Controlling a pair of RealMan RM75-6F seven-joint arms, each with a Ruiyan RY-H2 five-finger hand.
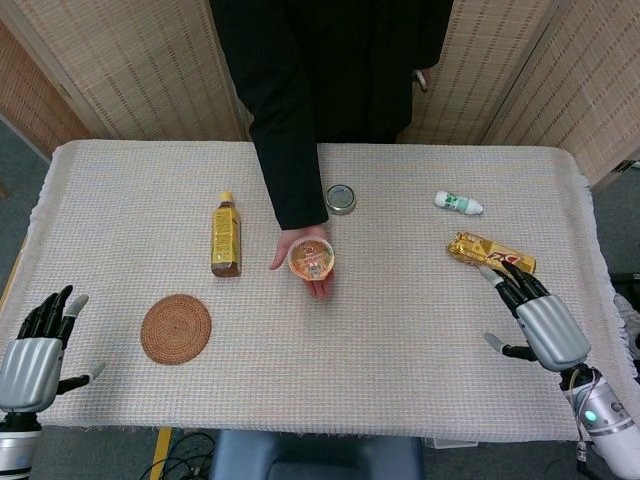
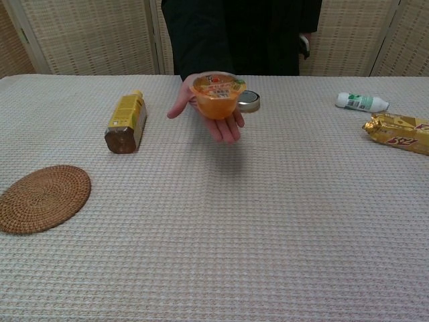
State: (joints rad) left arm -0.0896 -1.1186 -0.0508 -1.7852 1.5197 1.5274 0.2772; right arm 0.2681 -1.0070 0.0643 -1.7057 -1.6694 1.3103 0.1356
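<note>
A person in black holds an orange jelly cup (image 1: pixel 311 259) (image 2: pixel 218 94) on an upturned palm (image 2: pixel 221 124) over the middle of the table. My right hand (image 1: pixel 540 325) is open over the table's right side, its fingertips just short of the gold snack bar (image 1: pixel 490 254) (image 2: pixel 398 133). My left hand (image 1: pixel 35 350) is open at the near left corner, left of the round woven coaster (image 1: pixel 176 328) (image 2: pixel 42 198). Neither hand shows in the chest view.
A yellow-labelled tea bottle (image 1: pixel 226 235) (image 2: pixel 126 121) lies on its side at left centre. A small round tin (image 1: pixel 341 199) (image 2: pixel 249 100) sits behind the person's palm. A small white and green bottle (image 1: pixel 458 203) (image 2: pixel 361 102) lies at the back right.
</note>
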